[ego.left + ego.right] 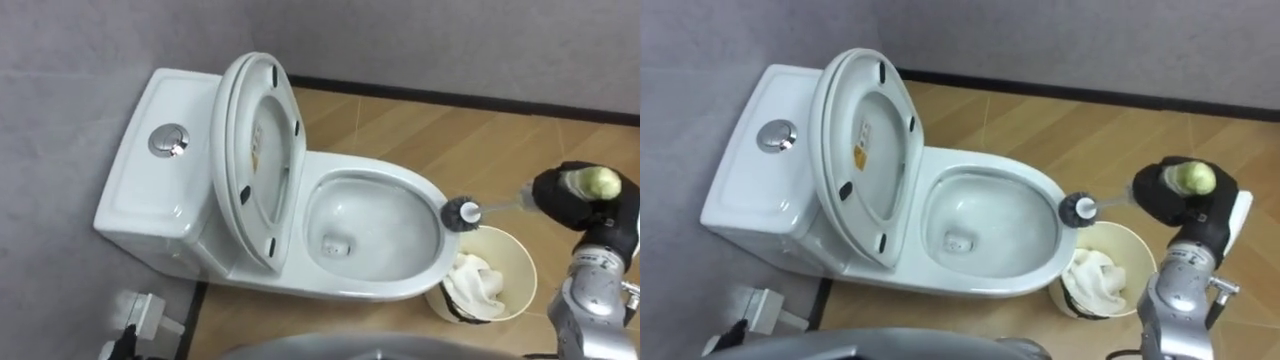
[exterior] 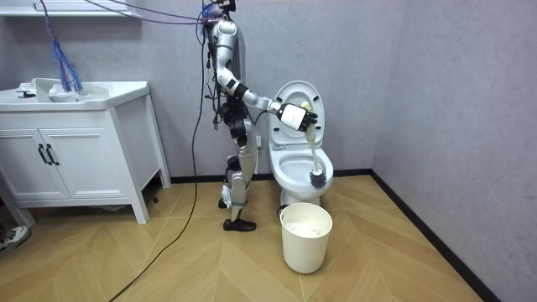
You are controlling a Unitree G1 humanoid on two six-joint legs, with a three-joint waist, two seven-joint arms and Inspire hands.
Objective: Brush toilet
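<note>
A white toilet [image 1: 395, 285] stands against the grey wall with its lid and seat [image 1: 255, 150] raised. Curled round the pale handle of a toilet brush is my right hand [image 1: 575, 195], held to the right of the bowl. The dark brush head [image 1: 462, 212] is at the bowl's right rim, just above it and over the edge of the bin. In the room view I stand upright at the toilet's side, with the right hand [image 2: 294, 117] over the bowl and the brush head [image 2: 317, 178] hanging down at the rim.
A cream waste bin [image 1: 512, 262] holding crumpled white paper stands on the wood floor against the bowl's right front. The cistern carries a chrome flush button [image 1: 168, 140]. A white fitting [image 1: 145, 315] is mounted on the wall at lower left. A white vanity cabinet [image 2: 75, 159] stands at the room view's left.
</note>
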